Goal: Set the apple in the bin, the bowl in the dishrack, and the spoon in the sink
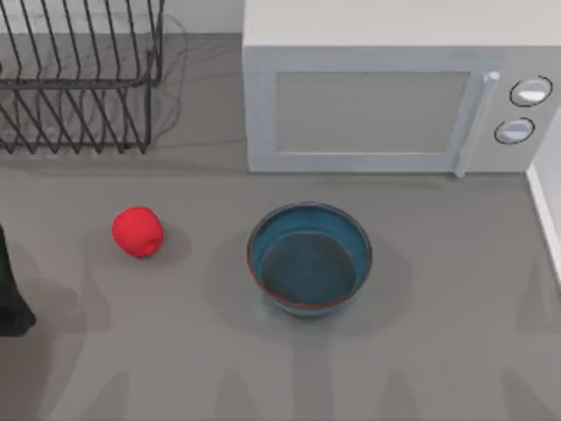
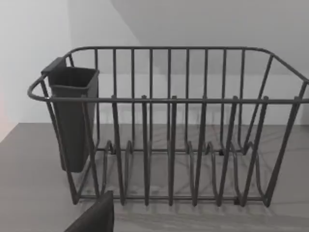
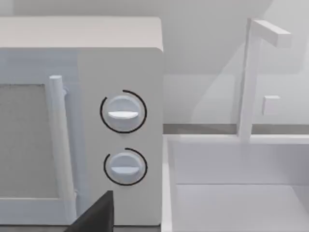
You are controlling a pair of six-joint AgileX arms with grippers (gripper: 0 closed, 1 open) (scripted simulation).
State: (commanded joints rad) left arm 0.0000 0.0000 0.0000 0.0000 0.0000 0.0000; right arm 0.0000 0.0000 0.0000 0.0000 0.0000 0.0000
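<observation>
The red apple [image 1: 138, 231] lies on the grey table at the left. The blue-teal bowl [image 1: 308, 259] stands upright and empty near the middle, to the right of the apple. The black wire dishrack [image 1: 79, 83] stands at the back left, and the left wrist view faces its prongs [image 2: 169, 145] head-on. The white sink [image 3: 236, 203] with its tap lies right of the microwave. The spoon and the bin are out of view. My left gripper [image 2: 96, 217] is parked at the table's left edge, short of the rack. My right gripper [image 3: 96, 212] is parked facing the microwave and sink.
A light grey microwave [image 1: 394, 96] with two knobs takes up the back middle and right. A dark utensil cup [image 2: 72, 116] hangs on one end of the dishrack. The sink's rim [image 1: 548, 210] runs along the right edge. Bare table lies in front of the bowl and apple.
</observation>
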